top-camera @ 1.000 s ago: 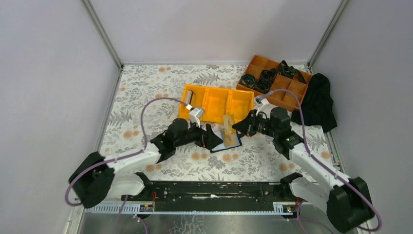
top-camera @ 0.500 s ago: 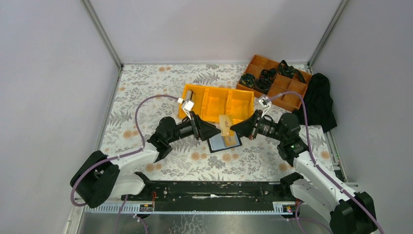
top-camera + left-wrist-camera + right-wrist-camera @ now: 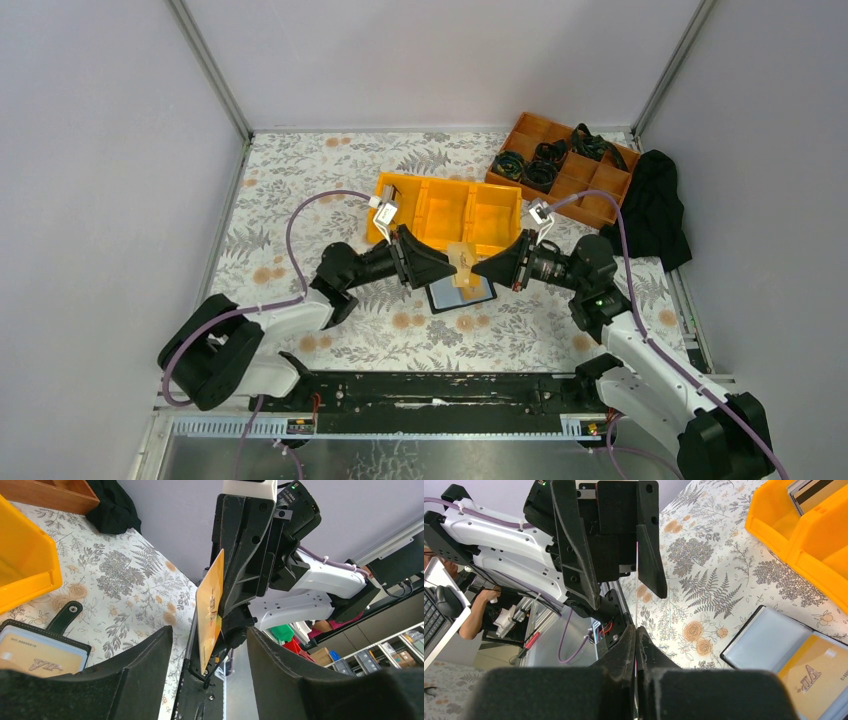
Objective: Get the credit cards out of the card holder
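My right gripper (image 3: 482, 268) is shut on a tan credit card (image 3: 462, 262) and holds it upright above the table. In the right wrist view the card shows edge-on as a thin line (image 3: 636, 575) rising from the closed fingertips (image 3: 630, 637). My left gripper (image 3: 440, 268) is open and faces the right one, with the card (image 3: 210, 605) between its spread fingers (image 3: 150, 660) and not touching them. The black card holder (image 3: 461, 294) lies open on the table below, with another tan card (image 3: 819, 672) in a sleeve.
A yellow three-compartment bin (image 3: 445, 205) stands just behind the grippers, with pale cards (image 3: 814, 490) in one compartment. A brown divided tray (image 3: 565, 165) of black cables sits at the back right. A black cloth (image 3: 655, 205) lies beside it.
My right gripper has lifted the tan card off the holder. My left gripper has risen from the holder and turned, so the card now stands between its open fingers.
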{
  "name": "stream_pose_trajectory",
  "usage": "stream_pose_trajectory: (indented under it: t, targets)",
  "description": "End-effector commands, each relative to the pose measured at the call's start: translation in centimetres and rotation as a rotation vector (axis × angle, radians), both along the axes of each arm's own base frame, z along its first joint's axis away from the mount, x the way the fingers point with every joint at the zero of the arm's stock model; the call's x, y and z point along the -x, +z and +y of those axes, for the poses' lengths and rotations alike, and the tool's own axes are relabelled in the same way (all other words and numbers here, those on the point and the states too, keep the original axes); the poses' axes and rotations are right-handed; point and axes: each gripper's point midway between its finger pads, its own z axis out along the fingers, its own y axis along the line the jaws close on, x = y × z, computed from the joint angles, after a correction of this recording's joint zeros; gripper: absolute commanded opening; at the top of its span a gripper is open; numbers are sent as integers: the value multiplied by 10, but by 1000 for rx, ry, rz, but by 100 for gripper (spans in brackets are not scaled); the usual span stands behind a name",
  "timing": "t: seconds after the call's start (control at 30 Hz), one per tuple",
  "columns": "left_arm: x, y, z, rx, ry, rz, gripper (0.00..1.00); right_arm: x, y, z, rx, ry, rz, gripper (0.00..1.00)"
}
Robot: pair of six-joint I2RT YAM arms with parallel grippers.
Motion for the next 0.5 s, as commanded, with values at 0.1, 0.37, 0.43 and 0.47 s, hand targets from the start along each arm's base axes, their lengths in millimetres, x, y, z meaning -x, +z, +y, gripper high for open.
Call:
stream_pose_trajectory:
  t: [0.1,0.37,0.43,0.47]
  targets:
    - [8,23,-2,83,-68,-63,50,1,11,1,-26,20,-49,0]
    - [8,19,0,72,-54,-59,40,-2,10,1,-29,6,-54,0]
    - [7,16,0,58,-44,-59,42,-4,10,1,-28,0,-55,0]
    - [6,15,1,52,-37,-58,42,-4,11,1,-28,0,-60,0]
